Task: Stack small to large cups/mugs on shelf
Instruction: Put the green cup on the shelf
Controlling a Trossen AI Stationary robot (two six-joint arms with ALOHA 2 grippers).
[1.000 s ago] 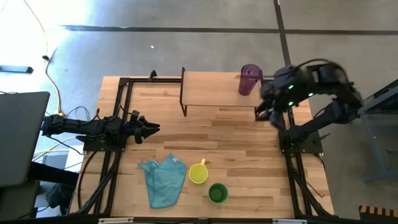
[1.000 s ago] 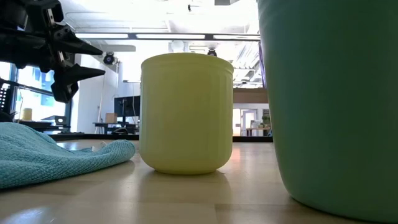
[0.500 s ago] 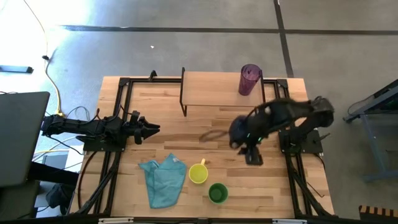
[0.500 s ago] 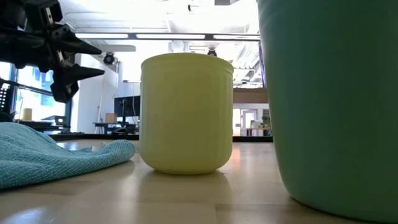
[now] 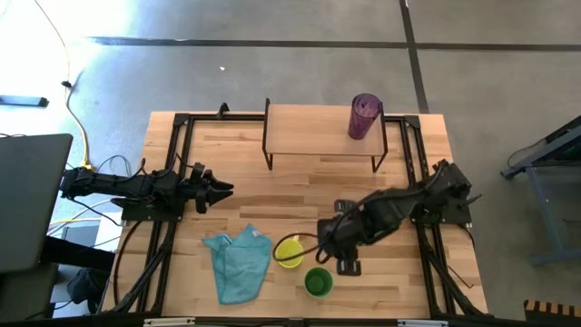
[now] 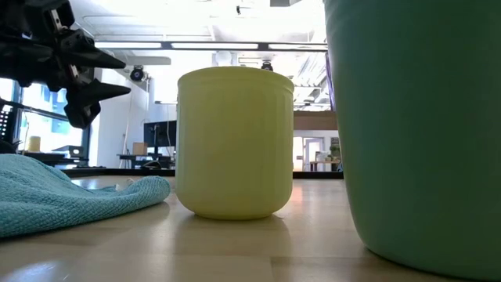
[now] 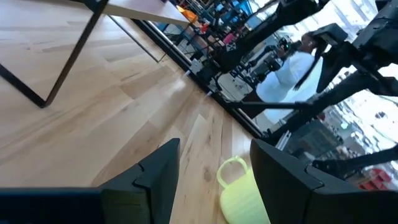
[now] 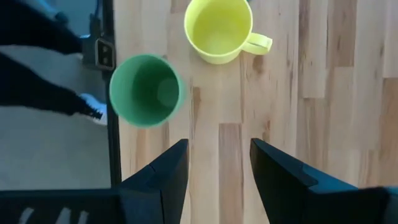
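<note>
The small yellow mug (image 5: 289, 252) (image 8: 217, 28) and the green cup (image 5: 318, 282) (image 8: 146, 90) stand upright on the table near its near edge. The purple tumbler (image 5: 364, 116) stands on the right end of the light-wood shelf (image 5: 318, 132). My right gripper (image 5: 331, 243) (image 8: 216, 158) is open and points down over bare table, just right of the mug and beyond the green cup, touching nothing. My left gripper (image 5: 222, 188) (image 7: 214, 158) is open and waits at the table's left side, pointing right.
A crumpled teal cloth (image 5: 238, 262) (image 6: 63, 200) lies left of the yellow mug. Dark metal frames run along both sides of the table (image 5: 300, 195). The shelf stands on thin dark legs (image 5: 268, 150) at the far edge, with bare board left of the tumbler.
My right arm has swung from beside the shelf's right end, near the tumbler, toward the table's near edge and left, and now hangs over the table beside the yellow mug and green cup. The cups and the tumbler have stayed in place.
</note>
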